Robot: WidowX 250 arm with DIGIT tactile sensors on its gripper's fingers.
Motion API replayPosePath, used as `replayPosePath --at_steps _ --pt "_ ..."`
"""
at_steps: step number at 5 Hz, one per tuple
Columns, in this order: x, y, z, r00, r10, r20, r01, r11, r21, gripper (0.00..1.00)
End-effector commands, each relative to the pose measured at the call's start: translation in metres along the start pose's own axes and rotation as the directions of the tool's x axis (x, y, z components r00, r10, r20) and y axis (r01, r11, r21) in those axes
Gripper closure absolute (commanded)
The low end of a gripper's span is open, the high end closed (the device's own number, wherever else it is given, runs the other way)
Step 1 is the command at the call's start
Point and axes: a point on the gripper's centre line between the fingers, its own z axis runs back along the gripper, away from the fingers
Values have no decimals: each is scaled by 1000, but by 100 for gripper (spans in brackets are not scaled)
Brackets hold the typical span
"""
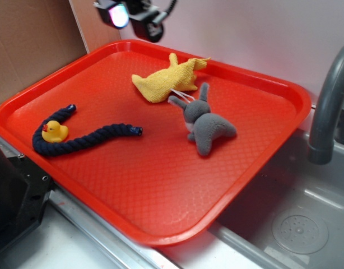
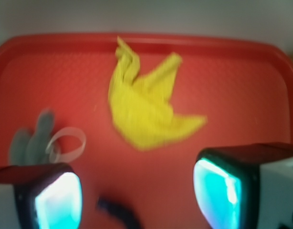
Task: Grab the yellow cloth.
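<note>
The yellow cloth (image 1: 167, 78) lies crumpled near the far edge of the red tray (image 1: 161, 185), near the grey plush toy's ears. In the wrist view the yellow cloth (image 2: 145, 106) sits ahead of and between the fingers, blurred. My gripper (image 1: 133, 14) hangs high above the tray's far left rim, well off the cloth. It is open, with bare tray showing in the gap of the gripper (image 2: 137, 191) and nothing held.
A grey plush toy (image 1: 207, 121) lies right of the cloth. A dark blue rope (image 1: 82, 139) curls at the tray's left with a small yellow rubber duck (image 1: 54, 130) in its bend. A grey faucet (image 1: 329, 106) and sink (image 1: 295, 218) stand at right.
</note>
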Motion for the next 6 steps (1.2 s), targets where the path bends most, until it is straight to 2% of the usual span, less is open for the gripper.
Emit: replayPosePath --at_steps 1,2,3,4,5,6 --pt "36 4 -43 999 -38 15 38 999 16 0" --pt "47 -5 -67 991 -129 -25 128 990 -54 0" --pt "47 -9 -83 988 -134 -75 133 991 -22 24" --pt "41 -1 -73 989 -119 -88 120 993 7 100" --pt "33 5 -54 989 -114 -99 115 993 10 100" --pt "11 22 -32 993 -72 -99 79 995 66 100"
